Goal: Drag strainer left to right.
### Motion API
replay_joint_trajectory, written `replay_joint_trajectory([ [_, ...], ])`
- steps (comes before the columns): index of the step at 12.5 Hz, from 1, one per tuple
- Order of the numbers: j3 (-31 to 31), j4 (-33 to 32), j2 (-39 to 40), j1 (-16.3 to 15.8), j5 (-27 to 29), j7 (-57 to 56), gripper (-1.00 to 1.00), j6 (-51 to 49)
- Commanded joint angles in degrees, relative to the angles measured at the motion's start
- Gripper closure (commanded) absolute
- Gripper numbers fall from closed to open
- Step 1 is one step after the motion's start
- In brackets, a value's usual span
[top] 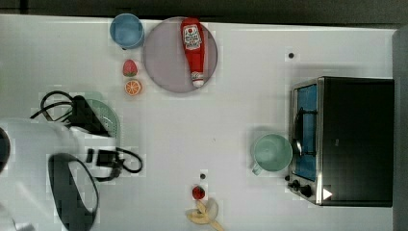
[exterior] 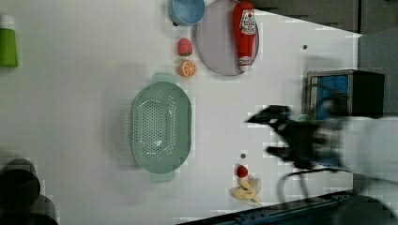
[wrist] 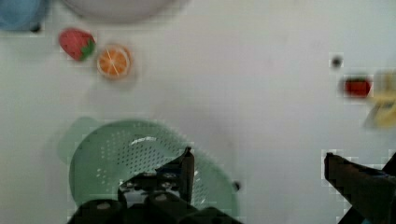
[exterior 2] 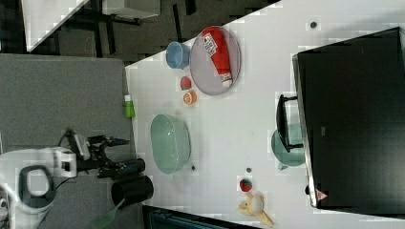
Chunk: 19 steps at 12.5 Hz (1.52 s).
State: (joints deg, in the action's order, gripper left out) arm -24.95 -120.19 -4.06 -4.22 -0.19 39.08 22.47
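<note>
Counter (top: pixel 231 106) was white and wide. Toaster oven (top: pixel 353 139) sat at the top view's right edge, mint mug (top: pixel 272 152) just beside it. Grey-lilac plate (top: pixel 163 72) carried a ketchup bottle (top: pixel 193 50), with a blue cup (top: pixel 126 30) next to it.

Strainer (exterior: pixel 161 125) lay on the top view's left side, well apart from the mug, long axis across the drag line, small tab at each end. Nothing in it, nothing touching it.

Gripper (wrist: pixel 257 163) was above the strainer, fingers wide apart, holding nothing. One finger (wrist: pixel 186 165) looked to be over the perforated bowl, the other beyond the rim; height above it hard to judge.

Handling guess: thin plastic, light, stiff, probably slick on the counter, so it should slide easily but may skid or rotate. Best hold: pinch the long side wall at mid-length or hook the inside of the rim.
</note>
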Motion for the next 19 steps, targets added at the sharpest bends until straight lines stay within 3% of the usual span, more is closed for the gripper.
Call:
replay_joint_trajectory([
  [1,-4.8,0.1,3.3,0.3,-1.3,21.4,-1.00,6.1],
  [6,-7.3,-0.4,18.1,-0.4,-1.7,36.3,-1.00,19.0],
  [11,-5.6,-0.4,31.1,-0.8,-5.2,38.9,-1.00,32.2],
  [19,1.6,-2.4,37.1,-4.1,-9.6,38.9,-1.00,40.0],
])
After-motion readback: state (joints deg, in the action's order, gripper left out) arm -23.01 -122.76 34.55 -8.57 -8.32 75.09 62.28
